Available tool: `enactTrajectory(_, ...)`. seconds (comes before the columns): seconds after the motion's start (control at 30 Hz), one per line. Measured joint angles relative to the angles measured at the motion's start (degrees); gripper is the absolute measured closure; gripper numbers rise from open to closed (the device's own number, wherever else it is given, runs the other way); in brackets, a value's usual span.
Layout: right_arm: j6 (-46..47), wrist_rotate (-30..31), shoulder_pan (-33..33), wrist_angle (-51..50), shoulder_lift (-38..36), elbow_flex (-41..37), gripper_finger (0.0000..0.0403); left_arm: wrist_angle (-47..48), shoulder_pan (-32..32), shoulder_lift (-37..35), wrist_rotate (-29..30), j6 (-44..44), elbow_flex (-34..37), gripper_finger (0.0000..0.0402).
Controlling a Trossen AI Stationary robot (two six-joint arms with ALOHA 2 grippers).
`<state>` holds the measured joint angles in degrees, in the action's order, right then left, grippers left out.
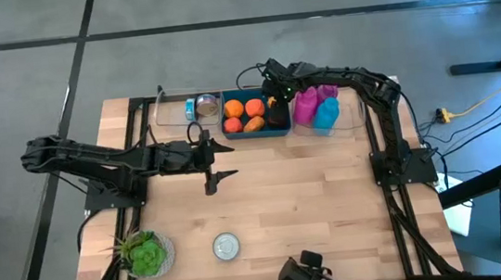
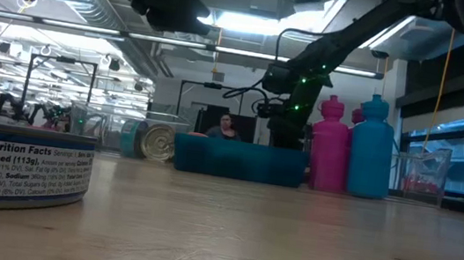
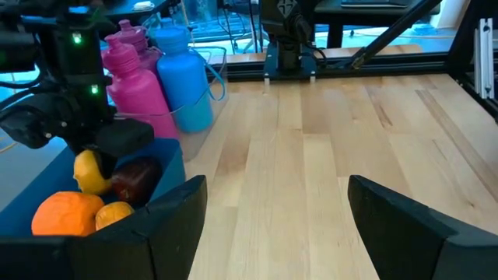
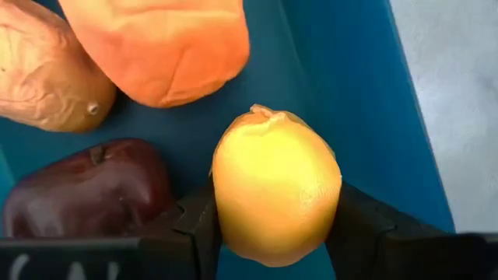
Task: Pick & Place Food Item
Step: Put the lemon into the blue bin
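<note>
on the wooden table, the left gripper hovers over bare boards with its fingers spread wide and nothing between them. just right of it, beside a can on its side, the blue bin holds orange fruit. the right gripper reaches into the bin, its fingers closed against a yellow lemon beside a dark red apple. pink and blue bottles stand farthest right.

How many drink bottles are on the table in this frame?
3: two pink bottles and a blue bottle, standing side by side in the clear bin right of the blue food tray. Others could be hidden.
</note>
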<state>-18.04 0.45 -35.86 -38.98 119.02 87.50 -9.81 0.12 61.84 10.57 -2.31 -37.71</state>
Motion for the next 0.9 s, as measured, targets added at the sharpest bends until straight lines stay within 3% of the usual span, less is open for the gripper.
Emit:
enactTrajectory(0.33, -1.91, -0.02, 0.02, 1.07, 0.13, 0.00, 0.0221, 0.81, 0.00, 0.00, 0.04, 0.00, 0.00, 0.0103)
enactTrajectory(0.9, -2.12, 0.56, 0.04, 1.46, 0.46, -0.20, 0.0106, 1.05, 0.00, 0.00, 0.03, -0.13, 0.01, 0.0105)
